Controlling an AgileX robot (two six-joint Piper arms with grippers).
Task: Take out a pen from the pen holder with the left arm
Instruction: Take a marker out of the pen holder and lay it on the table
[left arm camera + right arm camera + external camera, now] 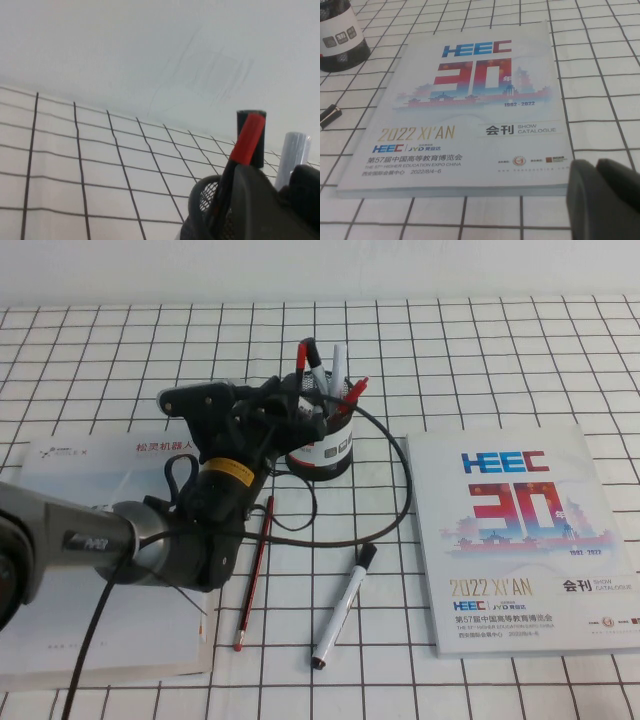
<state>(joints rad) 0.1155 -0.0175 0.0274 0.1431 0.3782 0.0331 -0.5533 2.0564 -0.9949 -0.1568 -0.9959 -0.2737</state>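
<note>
My left gripper [296, 405] was at the pen holder [325, 452], my right gripper [605, 200] well apart from it; I couldn't tell either's grip. A loose pinch could drop the red-capped pen [247, 137].

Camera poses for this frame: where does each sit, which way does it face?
High: raised on robot's side, angled down at table; shows left arm, left hand at pen holder.
Left wrist: on left arm, by pen holder rim, facing the wall; shows left hand, red-capped pen.
Right wrist: on right arm, looking down at catalogue; shows right hand near its corner.
Shared: pen holder in all three.
</note>
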